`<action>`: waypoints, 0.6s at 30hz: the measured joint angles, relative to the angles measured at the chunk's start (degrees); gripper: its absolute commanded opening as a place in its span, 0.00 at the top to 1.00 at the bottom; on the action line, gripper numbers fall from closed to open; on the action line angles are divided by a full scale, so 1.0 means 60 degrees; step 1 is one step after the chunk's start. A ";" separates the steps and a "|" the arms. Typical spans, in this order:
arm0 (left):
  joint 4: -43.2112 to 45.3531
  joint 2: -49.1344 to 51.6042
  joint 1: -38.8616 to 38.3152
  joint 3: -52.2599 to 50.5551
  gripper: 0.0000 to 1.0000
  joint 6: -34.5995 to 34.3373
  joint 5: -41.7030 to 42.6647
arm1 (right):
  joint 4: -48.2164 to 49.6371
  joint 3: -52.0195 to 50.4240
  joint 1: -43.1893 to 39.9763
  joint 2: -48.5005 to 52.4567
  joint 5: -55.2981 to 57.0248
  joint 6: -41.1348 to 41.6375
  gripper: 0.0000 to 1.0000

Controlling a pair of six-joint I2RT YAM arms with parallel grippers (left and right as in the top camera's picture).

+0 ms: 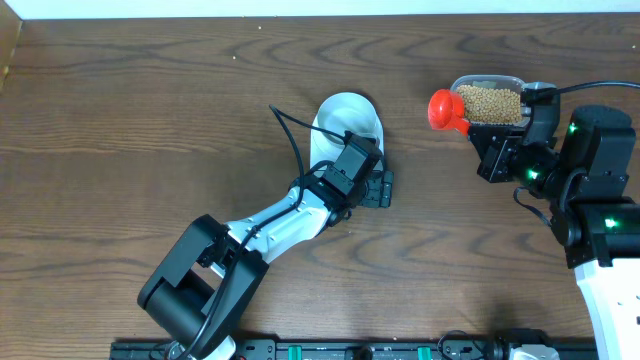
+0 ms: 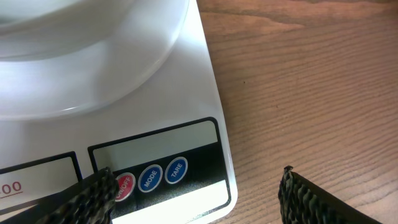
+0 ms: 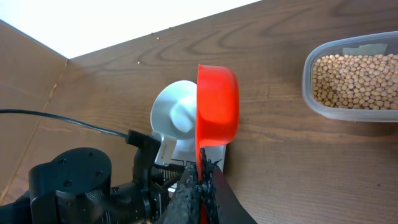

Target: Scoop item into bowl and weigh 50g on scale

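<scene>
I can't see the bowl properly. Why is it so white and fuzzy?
Left wrist view: the small round pale bowl sits close to the lens, blurred and glaring; the buttons on the flat white rectangular scale look sharp. Overhead view: bowl crisper.

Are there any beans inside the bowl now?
No, the bowl is bare and pale inside; the beans lie in the clear tub.
</scene>
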 measured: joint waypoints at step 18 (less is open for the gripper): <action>-0.0073 0.0000 -0.0095 0.0000 0.16 0.0000 0.0007 | 0.0000 0.0000 0.0000 0.0000 -0.0004 0.0000 0.99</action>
